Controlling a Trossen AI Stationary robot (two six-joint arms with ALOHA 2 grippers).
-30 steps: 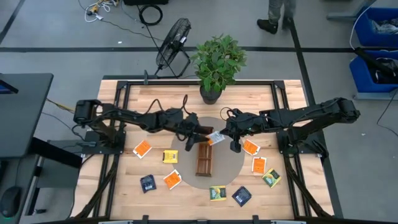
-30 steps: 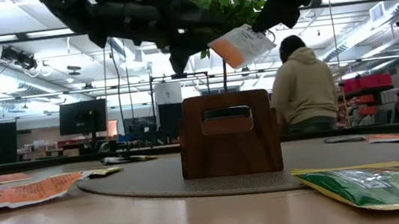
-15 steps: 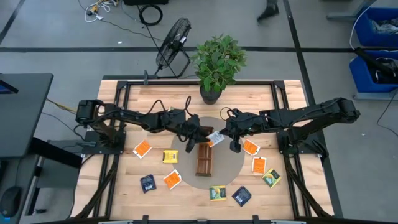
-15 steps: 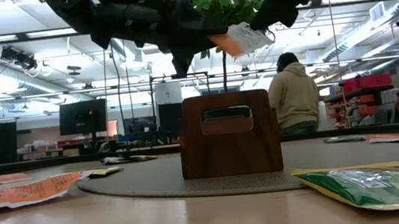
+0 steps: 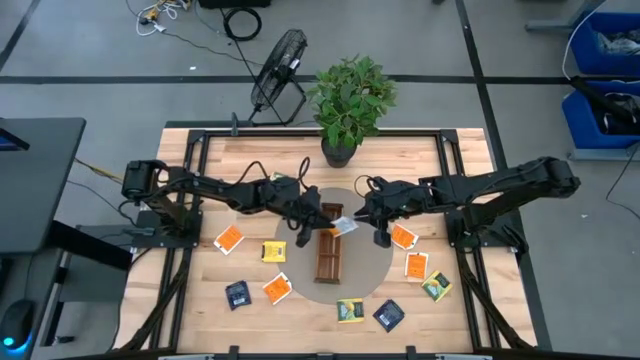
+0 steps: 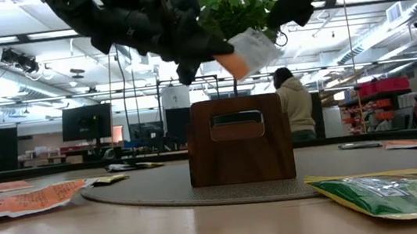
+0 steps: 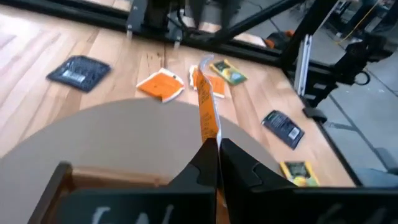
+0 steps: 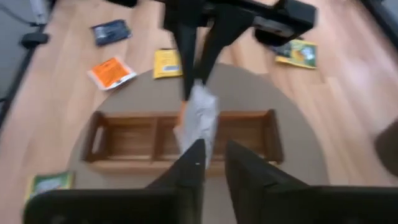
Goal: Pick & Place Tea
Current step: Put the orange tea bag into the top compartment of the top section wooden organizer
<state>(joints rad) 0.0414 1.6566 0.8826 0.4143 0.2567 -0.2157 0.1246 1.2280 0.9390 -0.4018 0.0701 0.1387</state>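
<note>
Worktop (image 5: pixel 250 160): pale wooden top in a black frame, read here from the high view with 12 o'clock at the plant
Left arm (image 5: pixel 210 190): reaches in from 9 o'clock to the middle of the worktop
Right arm (image 5: pixel 480 185): reaches in from 3 o'clock and meets the left arm over the middle
Plant (image 5: pixel 350 100): leafy green, in a dark pot at the 12 o'clock edge of the worktop
Person (image 6: pixel 294 107): seen from behind in a light hooded top, far off in the room beyond the worktop
Mat (image 5: pixel 365 270): round and grey, at the centre of the worktop
Tray (image 5: pixel 330 257): long narrow brown wood, lying on the mat along the 12-to-6 line
Left hand (image 7: pixel 216 144): fingers pinched tight on the held sachet, in the air over the tray's 12 o'clock end
Right hand (image 8: pixel 212 152): fingers narrowly parted, just at 3 o'clock of the held sachet; whether a finger touches it cannot be told
Held sachet (image 5: pixel 343 224): orange and white, hanging between the two hands, above the tray and clear of it
Loose sachets (image 5: pixel 230 239): ten flat on the worktop around the mat from 3 round through 6 to 11 o'clock, coloured orange, yellow, green-yellow and navy
</note>
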